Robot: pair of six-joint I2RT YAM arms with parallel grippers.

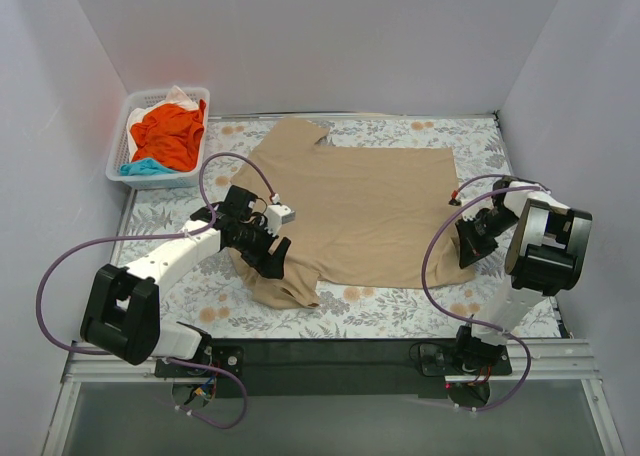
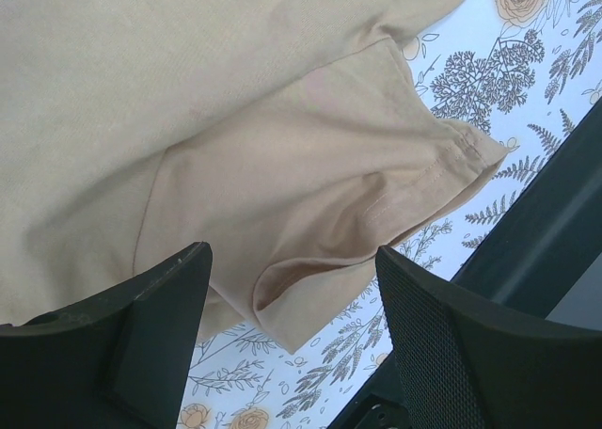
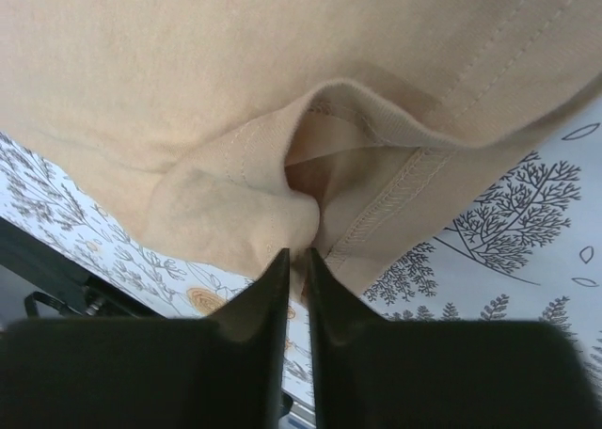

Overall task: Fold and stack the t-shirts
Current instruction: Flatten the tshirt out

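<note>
A large tan t-shirt lies spread on the floral table cover. My left gripper hovers open over its near-left sleeve. In the left wrist view the gripper has cloth and table cover showing between its wide-set fingers, and nothing is held. My right gripper is at the shirt's right hem corner. In the right wrist view that gripper is shut on a bunched fold of the tan t-shirt. An orange t-shirt, a teal piece and a white piece sit in the basket.
A white lattice basket stands at the far left corner. White walls close in the table on three sides. A black bar runs along the near edge between the arm bases. Purple cables loop beside both arms.
</note>
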